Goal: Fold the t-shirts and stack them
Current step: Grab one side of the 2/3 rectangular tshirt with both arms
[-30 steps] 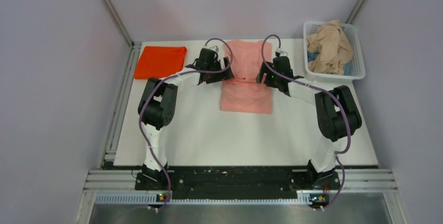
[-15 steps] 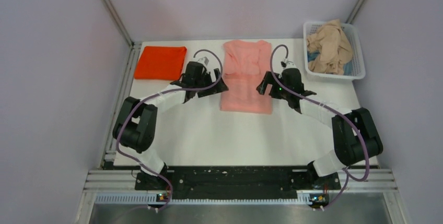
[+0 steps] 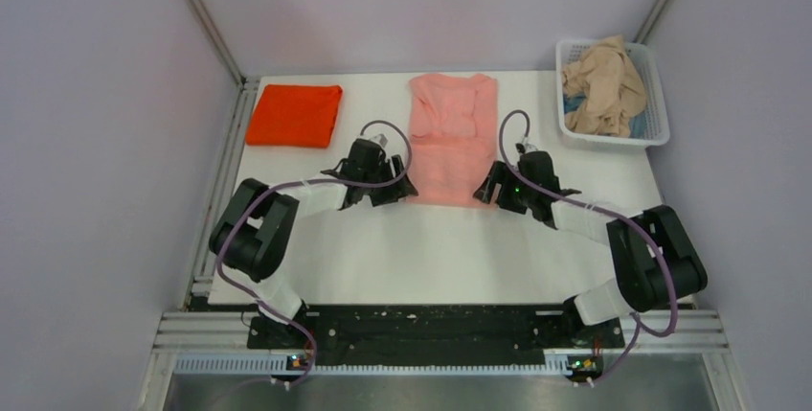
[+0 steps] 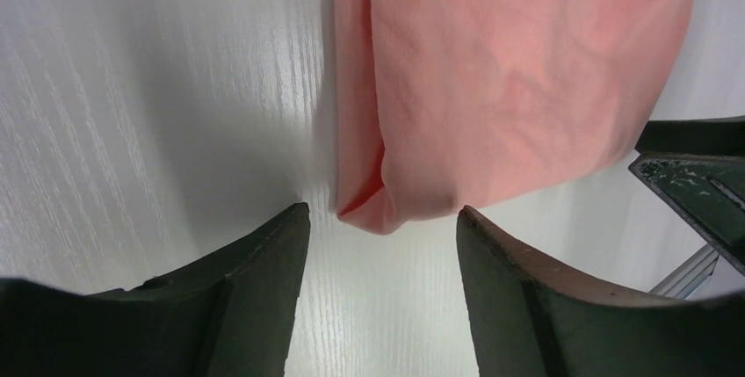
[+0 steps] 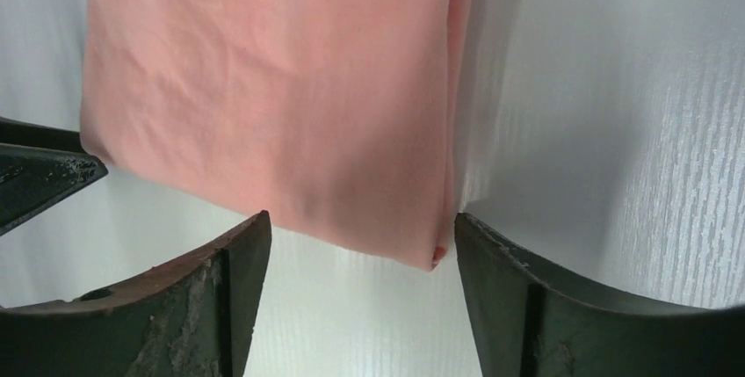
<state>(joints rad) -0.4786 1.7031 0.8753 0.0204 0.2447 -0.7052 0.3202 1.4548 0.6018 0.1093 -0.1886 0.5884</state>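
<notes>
**Salmon-pink t-shirt (image 3: pixel 452 138) laid out flat, neither near corner gripped**

We see it lying as a long narrow strip on the white table (image 3: pixel 431 248), running from the far edge towards the middle. The left gripper (image 4: pixel 382 216) stands with jaws apart around the near left corner, not pinching the cloth. The right gripper (image 5: pixel 362 223) is likewise spread wide, the near right corner just beside one finger. We find the orange-red t-shirt (image 3: pixel 294 115) folded at the far left, well apart, and the beige-tan t-shirt (image 3: pixel 601 83) bunched in the white basket (image 3: pixel 654 95) at the far right.
</notes>
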